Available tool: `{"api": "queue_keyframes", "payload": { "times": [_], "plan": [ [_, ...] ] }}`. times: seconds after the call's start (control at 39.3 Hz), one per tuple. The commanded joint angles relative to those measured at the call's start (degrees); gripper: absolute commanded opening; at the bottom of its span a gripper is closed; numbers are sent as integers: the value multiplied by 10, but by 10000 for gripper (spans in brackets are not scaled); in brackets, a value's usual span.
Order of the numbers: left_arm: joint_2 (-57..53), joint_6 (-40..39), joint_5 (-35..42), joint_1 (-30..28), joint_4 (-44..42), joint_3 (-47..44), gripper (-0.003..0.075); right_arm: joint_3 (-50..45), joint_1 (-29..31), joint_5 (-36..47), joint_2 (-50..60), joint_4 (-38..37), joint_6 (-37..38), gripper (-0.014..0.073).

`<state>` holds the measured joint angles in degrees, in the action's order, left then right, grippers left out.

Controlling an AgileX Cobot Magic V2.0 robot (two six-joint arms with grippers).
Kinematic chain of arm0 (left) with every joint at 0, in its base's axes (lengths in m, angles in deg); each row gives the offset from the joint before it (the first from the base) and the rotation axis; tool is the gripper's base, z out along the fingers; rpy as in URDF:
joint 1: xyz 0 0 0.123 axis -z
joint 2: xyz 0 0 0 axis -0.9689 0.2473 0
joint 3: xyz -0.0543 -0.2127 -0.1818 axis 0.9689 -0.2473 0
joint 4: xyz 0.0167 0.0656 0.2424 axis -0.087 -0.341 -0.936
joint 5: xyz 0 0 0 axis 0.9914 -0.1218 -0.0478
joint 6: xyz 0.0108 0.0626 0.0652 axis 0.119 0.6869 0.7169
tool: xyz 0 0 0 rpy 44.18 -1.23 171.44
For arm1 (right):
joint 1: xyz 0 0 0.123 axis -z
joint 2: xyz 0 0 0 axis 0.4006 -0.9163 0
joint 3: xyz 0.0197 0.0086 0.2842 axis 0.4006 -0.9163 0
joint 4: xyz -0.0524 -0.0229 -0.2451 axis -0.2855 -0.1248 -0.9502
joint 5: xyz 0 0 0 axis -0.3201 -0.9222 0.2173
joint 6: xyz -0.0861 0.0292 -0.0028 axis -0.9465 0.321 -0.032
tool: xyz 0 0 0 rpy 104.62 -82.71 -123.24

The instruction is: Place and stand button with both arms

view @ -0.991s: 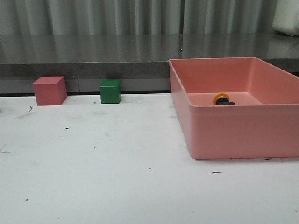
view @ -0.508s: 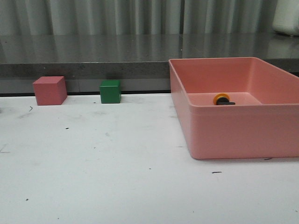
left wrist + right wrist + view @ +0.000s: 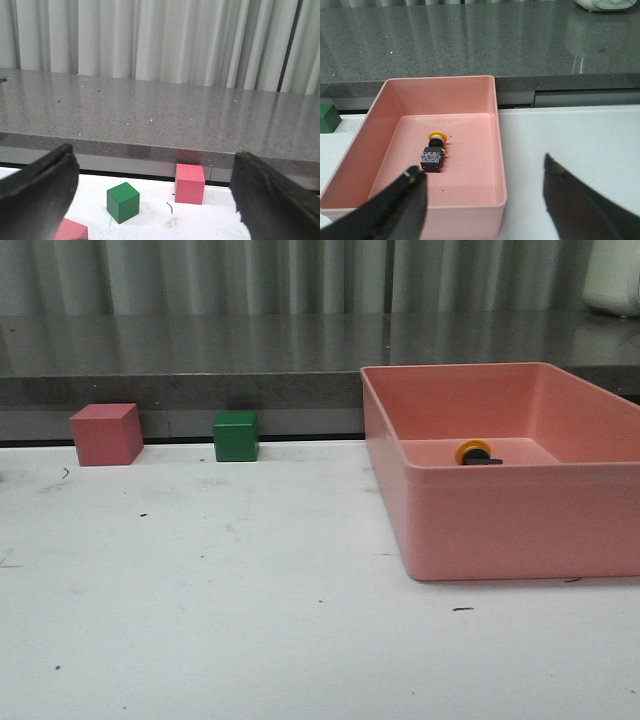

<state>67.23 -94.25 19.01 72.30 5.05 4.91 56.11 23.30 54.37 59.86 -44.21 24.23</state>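
button [image 3: 434, 151] is lying on its side on the floor of the pink bin [image 3: 498, 150], centre-left of the right wrist frame, yellow cap pointing toward the far wall, bluish base nearest. right gripper [image 3: 485, 200] is hanging wide apart at the bottom edge, holding nothing, one finger over the bin's near left corner, the other over the white table [image 3: 580, 135]. left gripper [image 3: 155, 200] is gaping wide too, holding nothing, with the green cube [image 3: 123, 201] and pink cube [image 3: 189, 183] sitting between its fingers on the table. front frame: button cap [image 3: 474, 452] is peeking over the bin wall at right, cubes at upper left.
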Motion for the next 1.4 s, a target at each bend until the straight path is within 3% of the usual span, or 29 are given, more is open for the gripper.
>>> {"api": "queue_keyframes", "payload": {
  "times": [0.0,0.25,0.48,0.71,0.91,1.37],
  "plan": [
    [9,-4,47,-1,-1,21,642,21,4,46,-6,0,-3,649],
    [9,-4,47,-1,-1,21,642,22,2,65,-19,0,-3,642],
    [9,-4,47,-1,-1,21,641,67,0,68,-139,6,-3,642],
    [9,-4,47,-1,-1,20,641,139,-72,63,-278,25,-3,642],
    [9,-4,47,-1,-1,19,641,231,-153,17,-411,26,-2,642],
    [9,-4,47,-1,-1,19,641,488,-113,-133,-713,28,69,642]
  ]
}}
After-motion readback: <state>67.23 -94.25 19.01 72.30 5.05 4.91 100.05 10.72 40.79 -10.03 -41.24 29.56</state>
